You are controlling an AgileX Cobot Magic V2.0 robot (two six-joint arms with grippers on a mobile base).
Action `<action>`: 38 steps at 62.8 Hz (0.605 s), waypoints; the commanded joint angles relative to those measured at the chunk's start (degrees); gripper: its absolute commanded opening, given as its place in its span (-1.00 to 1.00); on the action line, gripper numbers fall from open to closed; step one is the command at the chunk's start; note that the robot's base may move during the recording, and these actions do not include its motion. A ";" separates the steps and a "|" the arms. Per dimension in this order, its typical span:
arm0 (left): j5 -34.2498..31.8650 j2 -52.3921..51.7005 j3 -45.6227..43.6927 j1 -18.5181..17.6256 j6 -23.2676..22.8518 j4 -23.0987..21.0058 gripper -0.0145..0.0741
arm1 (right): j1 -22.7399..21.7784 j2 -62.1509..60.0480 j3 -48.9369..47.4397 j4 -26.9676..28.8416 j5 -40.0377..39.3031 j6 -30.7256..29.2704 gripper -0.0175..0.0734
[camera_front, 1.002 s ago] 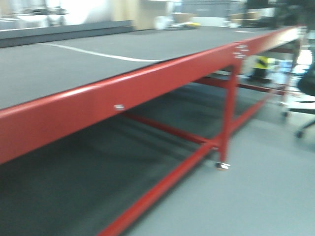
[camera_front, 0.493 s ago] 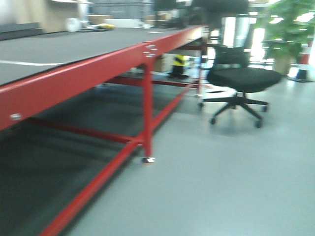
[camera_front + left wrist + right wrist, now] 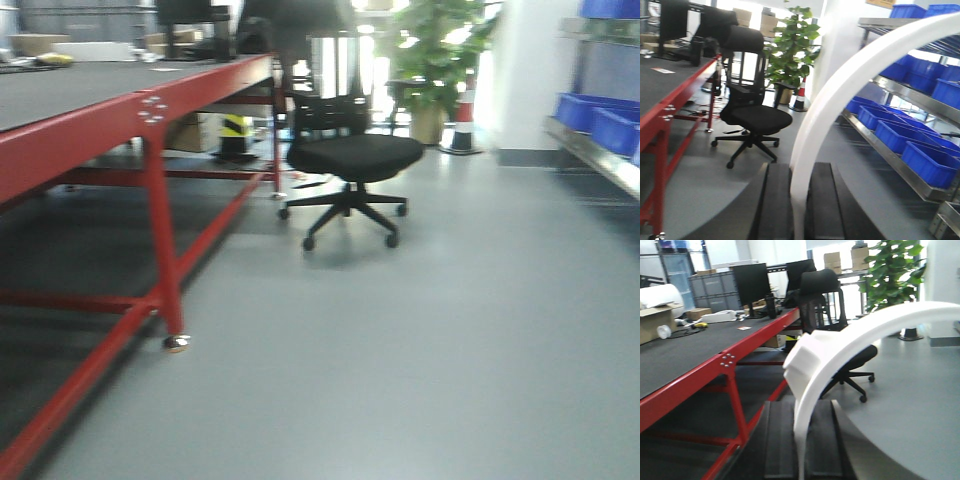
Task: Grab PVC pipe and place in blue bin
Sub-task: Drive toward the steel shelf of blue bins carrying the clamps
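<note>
In the left wrist view a white curved PVC pipe [image 3: 840, 95] arcs up and to the right from between the black pads of my left gripper [image 3: 800, 200], which is shut on it. The right wrist view has a second white curved PVC pipe [image 3: 840, 345] with a blocky fitting near its lower part, clamped by my right gripper [image 3: 802, 440]. Several blue bins [image 3: 932, 162] sit on metal shelving to the right. In the front view the blue bins [image 3: 600, 115] are at the far right edge. Neither gripper appears in the front view.
A long red-framed table [image 3: 60, 150] with a dark top runs along the left. A black office chair [image 3: 350, 160] stands on the grey floor beside it. Behind it are a potted plant [image 3: 435, 40] and a traffic cone [image 3: 462, 125].
The front view has swung to the right. The red table slid to the left of the frame, and the office chair, the plant and the blue bins came into sight.
</note>
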 commanded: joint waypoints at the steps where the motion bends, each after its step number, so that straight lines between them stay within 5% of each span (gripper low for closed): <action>1: -1.71 -0.28 -0.17 0.24 -0.23 -0.36 -0.92 | 0.07 -0.34 0.03 -0.17 -1.24 -0.08 -0.98; 38: -1.94 -0.28 -0.17 0.26 -0.23 -0.36 -0.92 | 0.07 -0.34 0.03 -0.17 -1.24 -0.08 -0.98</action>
